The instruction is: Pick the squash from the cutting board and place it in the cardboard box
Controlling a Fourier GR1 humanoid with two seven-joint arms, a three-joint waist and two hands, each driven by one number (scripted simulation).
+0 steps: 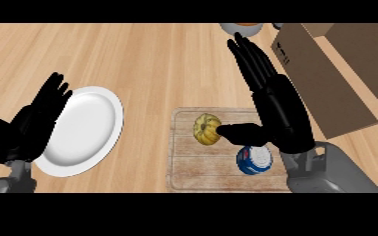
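Two hands are showing: my left hand (33, 125) is resting open, fingers straight, beside the white plate (85, 130). Further right, the squash (207, 128) is lying on the cutting board (192, 175), and my right hand (277, 105) is hovering open just beside it, fingers straight, thumb at its edge. I am judging this the grasp step; next I am needing to curl round the squash, lift it and carry it right to the cardboard box (325, 80)

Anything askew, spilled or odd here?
Nothing stands out. The squash lies on the cutting board beside a blue-and-white container, nothing spilled. The cardboard box sits at the right, the white plate at the left. The right hand is open, thumb by the squash; the left hand rests open at the left edge.
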